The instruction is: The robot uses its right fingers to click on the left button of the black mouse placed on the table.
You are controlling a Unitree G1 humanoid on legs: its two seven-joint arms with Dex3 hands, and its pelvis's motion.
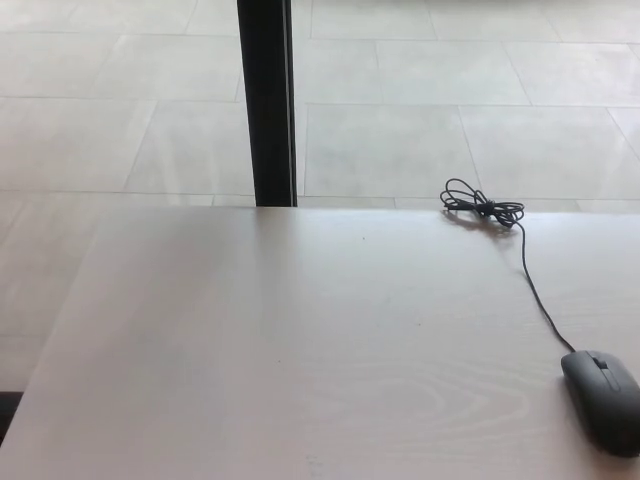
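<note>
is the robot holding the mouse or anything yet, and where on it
Nothing is held. No robot hand shows in the head view; the mouse lies untouched on the table, its cable running to a bundle at the far edge.

Count, head view: one black mouse (603,398), lower right of frame. One cable (533,282) attached to it, with one coiled bundle (481,208) at upper right. One pale worktop (300,350). One dark vertical post (267,100), upper centre. Robot hands visible: zero.

no text, label or number can be read.
</note>
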